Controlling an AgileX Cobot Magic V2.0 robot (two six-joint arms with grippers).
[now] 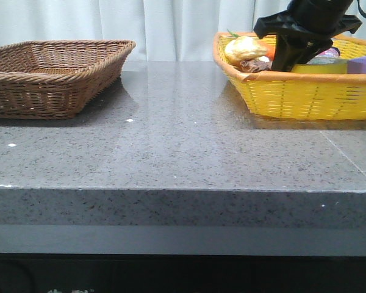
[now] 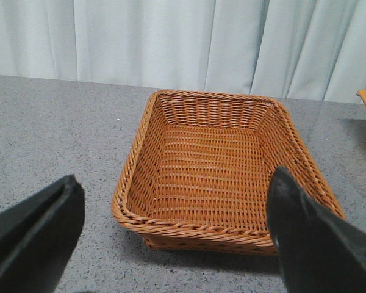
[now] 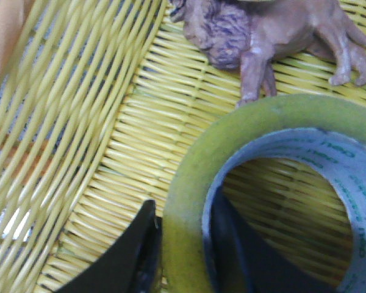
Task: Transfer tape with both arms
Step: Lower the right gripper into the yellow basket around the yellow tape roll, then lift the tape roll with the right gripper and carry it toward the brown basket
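A: Claw status? Right gripper (image 3: 182, 256) is straddling the tape (image 3: 195, 183) wall inside your yellow basket (image 1: 305, 97), pinching not yet confirmable.

B: Left gripper (image 2: 171, 244) is hanging spread in front of brown basket (image 2: 140, 165). You're looking at pickup, handover, drop remaining.

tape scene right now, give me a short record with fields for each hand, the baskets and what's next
tape: yellow roll lying in the yellow basket, white core with green print
right hand: one finger outside the roll's wall, one inside the core, closed around the wall
left hand: open, holding nothing, above the table near the brown basket
brown basket: nothing visible inside
yellow basket: also holds a brown animal figure and a purple block
next: probably lift the tape out of the yellow basket
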